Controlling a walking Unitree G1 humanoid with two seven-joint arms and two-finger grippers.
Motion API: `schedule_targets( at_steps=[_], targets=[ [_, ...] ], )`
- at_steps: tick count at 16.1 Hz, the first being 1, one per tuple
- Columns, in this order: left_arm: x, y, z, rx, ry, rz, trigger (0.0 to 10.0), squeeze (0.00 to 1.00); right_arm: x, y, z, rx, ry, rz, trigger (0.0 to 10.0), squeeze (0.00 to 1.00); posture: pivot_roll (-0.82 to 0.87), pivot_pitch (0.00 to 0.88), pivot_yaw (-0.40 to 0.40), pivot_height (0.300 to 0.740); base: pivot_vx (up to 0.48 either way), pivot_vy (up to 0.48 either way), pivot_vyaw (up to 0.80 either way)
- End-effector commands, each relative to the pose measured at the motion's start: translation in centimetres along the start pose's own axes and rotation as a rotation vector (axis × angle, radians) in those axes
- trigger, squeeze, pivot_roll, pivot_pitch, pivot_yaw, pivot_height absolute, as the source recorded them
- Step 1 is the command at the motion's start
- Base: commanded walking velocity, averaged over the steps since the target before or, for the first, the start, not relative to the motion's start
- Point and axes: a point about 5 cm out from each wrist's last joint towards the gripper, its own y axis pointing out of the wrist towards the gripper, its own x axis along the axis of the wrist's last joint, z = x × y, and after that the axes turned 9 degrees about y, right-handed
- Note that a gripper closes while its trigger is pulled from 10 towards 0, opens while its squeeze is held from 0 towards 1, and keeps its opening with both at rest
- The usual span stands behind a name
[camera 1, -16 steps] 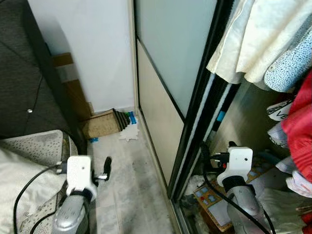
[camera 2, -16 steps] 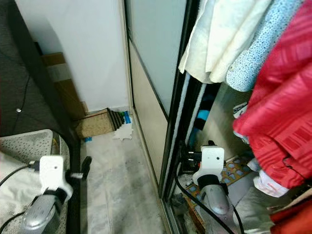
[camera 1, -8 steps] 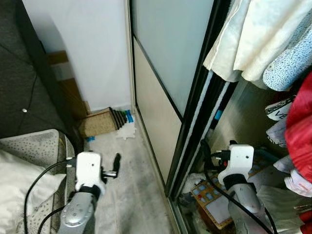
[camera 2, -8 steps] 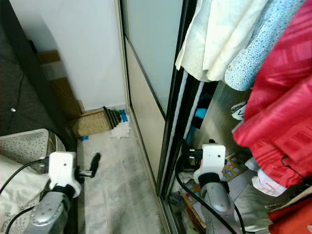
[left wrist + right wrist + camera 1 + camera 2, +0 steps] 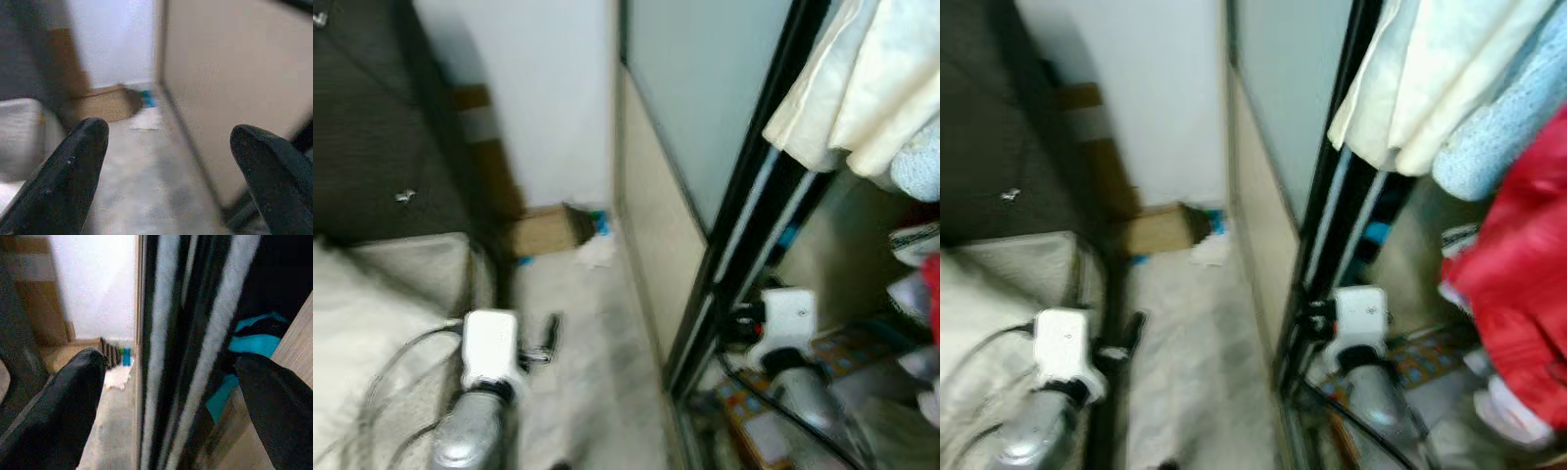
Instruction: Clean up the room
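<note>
The picture is blurred by motion. A white scrap of paper (image 5: 597, 253) lies on the pale floor near the far wall, beside a brown cardboard box (image 5: 540, 231) and a small blue item (image 5: 600, 223). My left gripper (image 5: 551, 335) hangs low over the floor beside the bed, open, with nothing between its fingers (image 5: 80, 161). My right gripper (image 5: 736, 323) is open at the black edge of the sliding wardrobe door (image 5: 161, 333), holding nothing. White and blue garments (image 5: 1430, 88) and a red one (image 5: 1513, 294) hang inside the wardrobe.
A bed with light bedding (image 5: 382, 294) and a dark headboard (image 5: 372, 117) fills the left side. The sliding door panel (image 5: 680, 127) runs along the right of a narrow floor strip (image 5: 597, 362). Boxes and clutter (image 5: 749, 401) lie on the wardrobe floor.
The whole picture has shifted right and gone blurry, so the camera has moved. Both arms keep about the same pose, and both grippers hold nothing.
</note>
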Motion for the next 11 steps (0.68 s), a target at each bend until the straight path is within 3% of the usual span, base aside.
schedule_targets(
  at_steps=[1,11],
  targets=[
    [0.33,-0.26,0.3,-0.01,0.016,-0.016,10.0,0.0,0.55,0.17,0.42,0.012,0.011,-0.017,10.0,0.0,-0.06,0.132,-0.058,0.74,0.0,0.0,0.8],
    [0.66,-0.3,0.53,0.034,0.101,-0.036,10.0,0.0,0.69,-0.65,0.78,0.084,0.028,0.006,10.0,0.0,-0.05,0.144,-0.063,0.74,0.0,0.0,0.8]
  ],
)
